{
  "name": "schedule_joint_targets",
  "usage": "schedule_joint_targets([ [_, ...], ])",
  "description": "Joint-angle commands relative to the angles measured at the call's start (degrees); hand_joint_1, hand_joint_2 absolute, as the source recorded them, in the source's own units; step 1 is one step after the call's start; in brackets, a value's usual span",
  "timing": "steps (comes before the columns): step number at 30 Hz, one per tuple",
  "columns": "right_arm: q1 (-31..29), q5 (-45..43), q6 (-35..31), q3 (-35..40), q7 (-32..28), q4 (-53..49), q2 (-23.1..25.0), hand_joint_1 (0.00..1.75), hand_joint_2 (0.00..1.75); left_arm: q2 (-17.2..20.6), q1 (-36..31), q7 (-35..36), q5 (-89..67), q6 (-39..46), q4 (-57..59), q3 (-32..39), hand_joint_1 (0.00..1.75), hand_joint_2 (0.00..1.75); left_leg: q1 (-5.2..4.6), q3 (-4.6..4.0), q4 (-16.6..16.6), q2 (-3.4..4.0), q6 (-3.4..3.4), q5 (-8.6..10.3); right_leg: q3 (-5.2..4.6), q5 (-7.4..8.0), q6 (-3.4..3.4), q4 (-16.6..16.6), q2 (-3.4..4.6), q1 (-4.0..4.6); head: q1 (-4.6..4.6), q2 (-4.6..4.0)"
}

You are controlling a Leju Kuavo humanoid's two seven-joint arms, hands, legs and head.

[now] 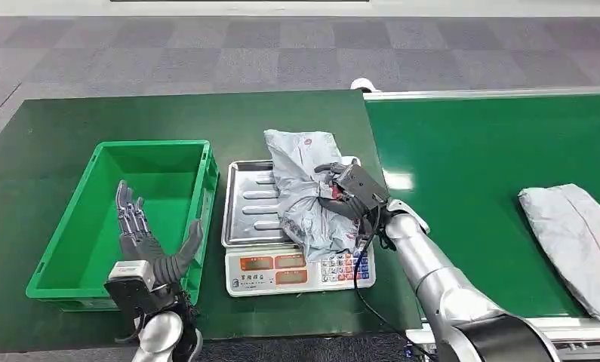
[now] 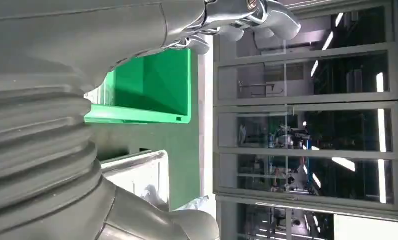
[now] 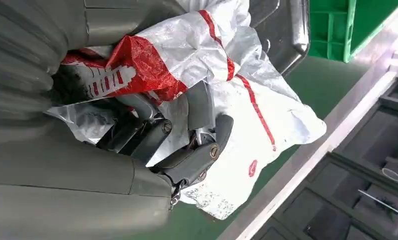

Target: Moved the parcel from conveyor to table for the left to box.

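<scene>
- The right hand grips a crumpled grey parcel; in the right wrist view its dark fingers curl into the silver-and-red plastic, with folds of the bag bunched around them.
- The parcel lies on the steel tray of a white weighing scale, draped over the tray's right side and partly over the scale's keypad.
- The scale stands on the dark green table, just beside a green plastic crate on its left.
- The left hand is raised at the crate's near right corner, fingers spread and pointing up, thumb out to the side, holding nothing.
- In the left wrist view the crate and an edge of the steel tray appear past the grey ribbed cover.
- To the right of the table runs the brighter green conveyor, where a second grey parcel lies near the right edge, well apart from the scale.
</scene>
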Motion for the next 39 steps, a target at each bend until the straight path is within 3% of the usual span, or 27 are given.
schedule_joint_targets([
  [1,-2.12,0.08,-0.15,2.69,0.2,3.75,0.2,1.75,1.75,1.04,-0.78,0.22,0.13,0.15,1.33,1.72,0.0,1.75,0.02,0.23,-0.16,0.22,-0.05,-0.02,0.18,0.04,-0.12,-0.16,0.16,0.04,-0.02,0.0],
  [2,-2.15,0.95,-3.63,3.35,1.75,3.73,0.19,1.75,1.75,0.98,-0.91,0.22,1.0,-0.9,1.89,1.83,0.0,1.75,0.0,0.11,-0.06,0.14,-0.03,-0.02,0.06,0.01,-0.07,-0.05,0.11,0.01,0.0,0.0],
  [3,-1.91,1.97,-7.05,4.1,2.7,3.48,0.01,0.14,1.75,1.01,-0.81,0.22,0.48,-0.44,1.77,1.71,0.0,1.75,0.01,0.07,-0.03,0.12,-0.02,-0.02,0.04,0.01,-0.05,-0.03,0.09,0.02,-0.02,0.0],
  [4,-1.69,2.4,-8.36,4.4,2.91,3.34,-0.08,0.0,1.75,0.99,-0.88,0.22,0.66,-0.72,2.06,1.71,0.0,1.75,0.01,0.13,-0.08,0.16,-0.03,-0.02,0.09,0.02,-0.08,-0.07,0.12,0.02,0.0,0.0],
  [8,0.56,1.59,-12.63,3.98,0.09,1.64,-0.9,0.0,1.75,0.87,-1.41,0.22,0.94,-2.09,3.75,1.51,0.0,1.75,0.01,0.12,-0.09,0.02,-0.02,0.01,0.11,0.01,-0.06,-0.09,-0.01,0.02,0.0,0.0],
  [12,2.63,-1.8,-11.27,2.16,-4.51,-0.94,-1.51,0.0,1.75,0.68,-2.33,0.22,0.81,-2.63,5.04,1.39,0.0,1.75,0.04,0.17,-0.12,0.03,-0.03,0.01,0.16,0.0,-0.08,-0.14,-0.02,0.05,-0.02,0.0],
  [19,3.37,-2.68,-11.19,1.77,-5.29,-2.06,-1.75,0.0,1.75,0.77,-2.46,0.22,0.83,-2.85,5.24,1.37,0.0,1.75,0.0,0.05,-0.05,0.04,-0.02,0.01,0.01,0.01,-0.05,-0.06,0.0,0.01,-0.02,0.0],
  [26,13.47,-16.77,-11.64,2.88,-5.71,-23.21,-4.51,0.0,1.75,0.97,-2.78,0.22,0.52,-3.14,5.77,1.17,0.0,1.75,0.02,0.11,-0.11,-0.05,-0.03,0.01,0.09,-0.03,-0.07,-0.12,-0.1,0.03,-0.02,0.0],
  [32,17.23,-22.95,-11.98,4.07,-5.71,-33.58,-6.36,0.0,1.75,1.24,-4.57,0.22,0.32,-3.69,7.49,0.67,0.0,1.75,0.0,0.03,-0.06,-0.05,-0.02,0.0,0.02,-0.03,-0.07,-0.07,-0.1,0.01,-0.02,0.0],
  [35,19.91,-26.4,-18.24,4.86,-5.71,-44.68,-7.76,0.0,1.75,1.1,-6.88,0.22,-0.49,-4.28,9.46,-0.09,0.0,1.75,-0.01,0.0,-0.04,-0.03,-0.01,-0.02,-0.03,-0.04,-0.08,-0.04,-0.1,0.0,-0.02,0.0],
  [37,21.06,-23.42,-31.01,6.3,-5.71,-50.52,-8.74,0.0,1.75,1.29,-10.09,0.22,-2.56,-2.38,11.82,-0.95,0.0,1.75,-0.02,-0.07,-0.02,-0.11,-0.01,0.0,-0.08,-0.04,-0.08,-0.01,-0.18,0.0,0.0,0.0],
  [39,21.52,-23.37,-33.08,6.26,-5.71,-52.34,-8.95,0.0,1.75,1.32,-10.77,0.22,-2.32,-2.98,12.37,-1.03,0.0,1.75,-0.01,-0.08,0.0,-0.12,-0.01,0.0,-0.09,-0.04,-0.08,0.0,-0.18,0.0,-0.02,0.0],
])
